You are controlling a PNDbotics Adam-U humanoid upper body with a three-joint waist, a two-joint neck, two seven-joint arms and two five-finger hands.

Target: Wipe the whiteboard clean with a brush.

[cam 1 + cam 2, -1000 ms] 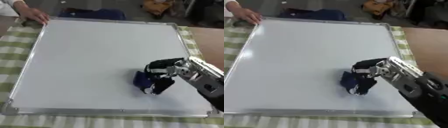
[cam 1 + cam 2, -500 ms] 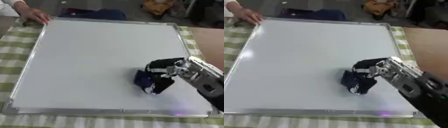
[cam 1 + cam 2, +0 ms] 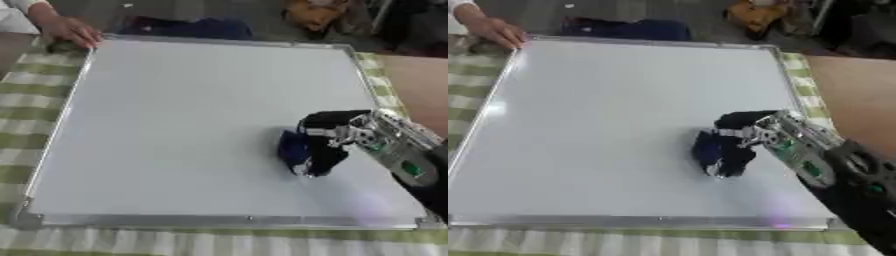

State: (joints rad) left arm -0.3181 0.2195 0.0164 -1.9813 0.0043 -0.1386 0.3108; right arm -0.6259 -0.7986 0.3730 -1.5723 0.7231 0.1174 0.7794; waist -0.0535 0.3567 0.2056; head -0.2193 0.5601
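My right hand [image 3: 325, 134] curled round blue brush [image 3: 295, 150], pressing on whiteboard [image 3: 175, 115] near right edge; wide white room leftward.

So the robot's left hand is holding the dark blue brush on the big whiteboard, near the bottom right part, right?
Not quite: it's the robot's right hand, coming in from the right side, as the left eye view shows. Its fingers are curled round the dark blue brush, which rests on the big silver-framed whiteboard, near the bottom right part. The left hand isn't in view.
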